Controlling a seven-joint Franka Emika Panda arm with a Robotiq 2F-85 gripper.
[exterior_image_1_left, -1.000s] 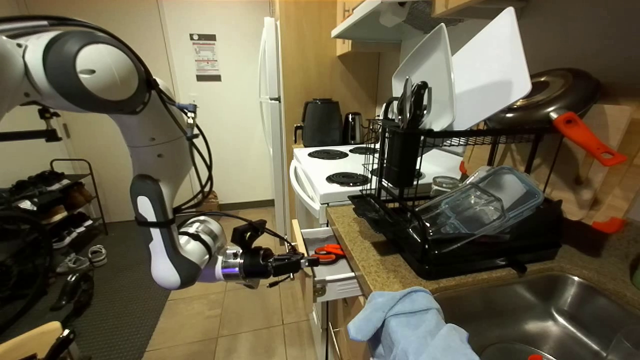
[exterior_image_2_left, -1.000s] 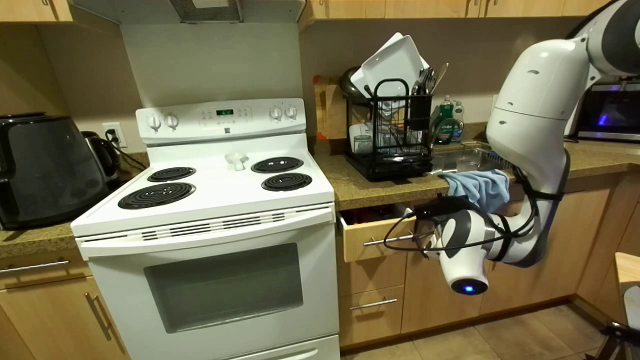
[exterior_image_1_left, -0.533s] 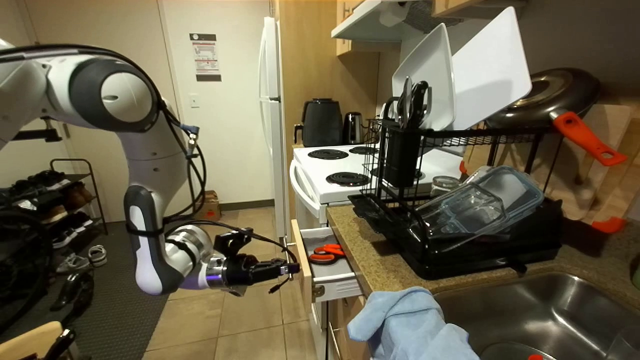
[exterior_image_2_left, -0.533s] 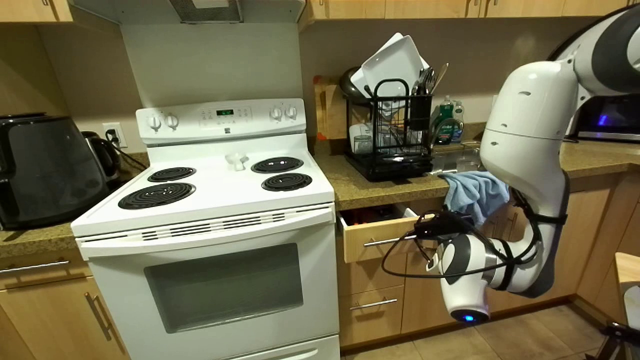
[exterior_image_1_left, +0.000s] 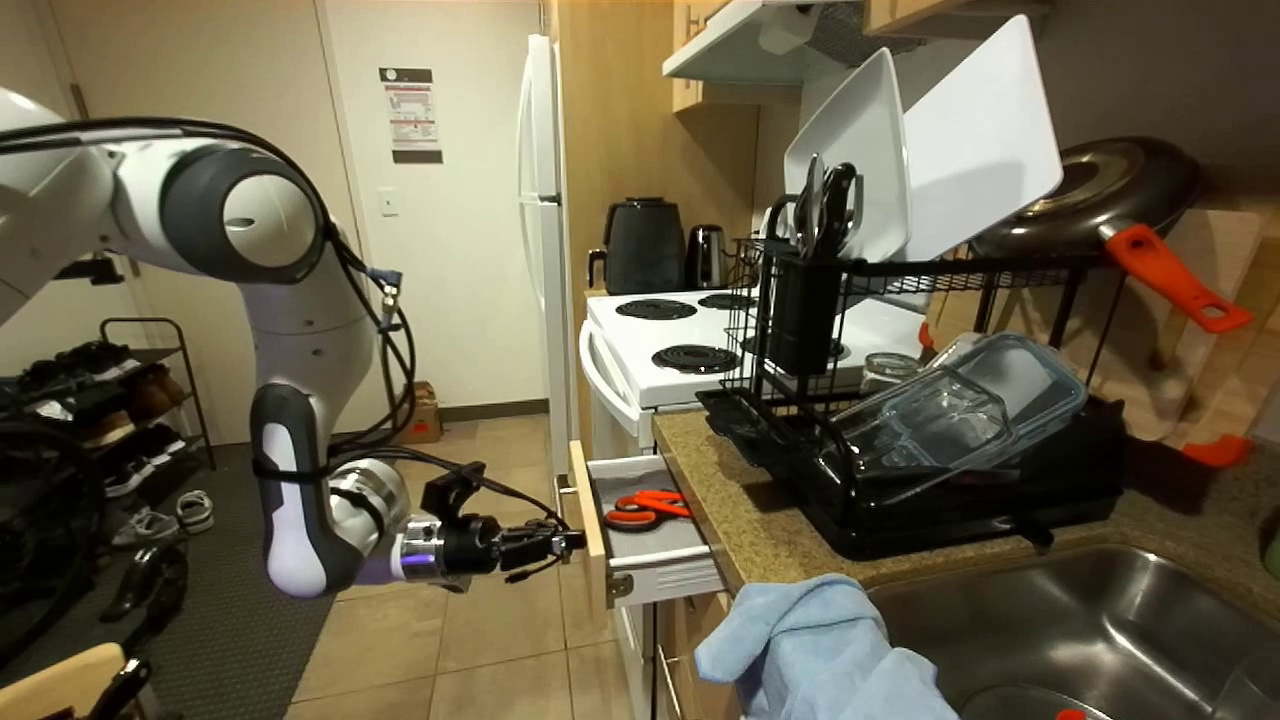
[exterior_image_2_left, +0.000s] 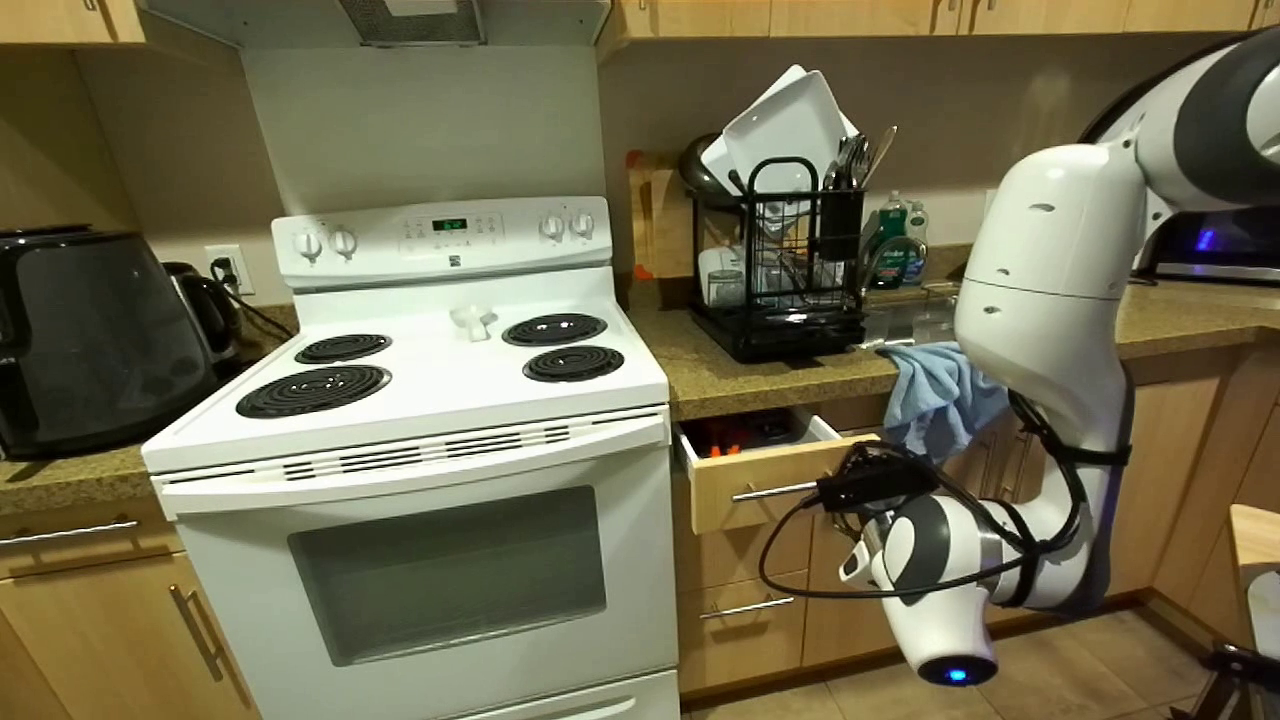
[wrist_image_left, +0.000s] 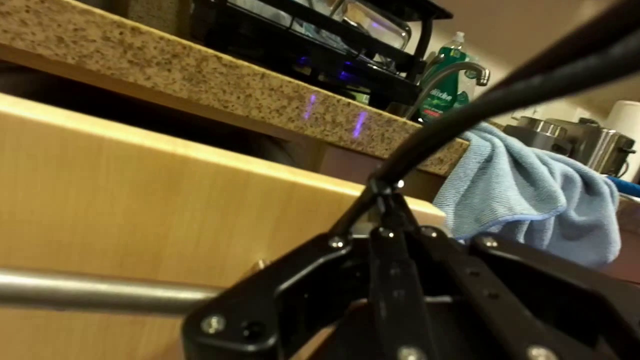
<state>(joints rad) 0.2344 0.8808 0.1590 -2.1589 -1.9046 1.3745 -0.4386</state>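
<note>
- In both exterior views, the arm (exterior_image_1_left: 312, 335) is holding a bend at a high joint (exterior_image_1_left: 240, 212), its lower length hanging nearly straight down.
- The wrist (exterior_image_1_left: 385, 490) is sitting low, with a blue light (exterior_image_2_left: 957, 675) glowing on its rounded end.
- The gripper (exterior_image_1_left: 572, 542) is pointing forward, roughly level.
- Its black fingers (wrist_image_left: 395, 255) are standing close together, tips hard to make out.
</note>
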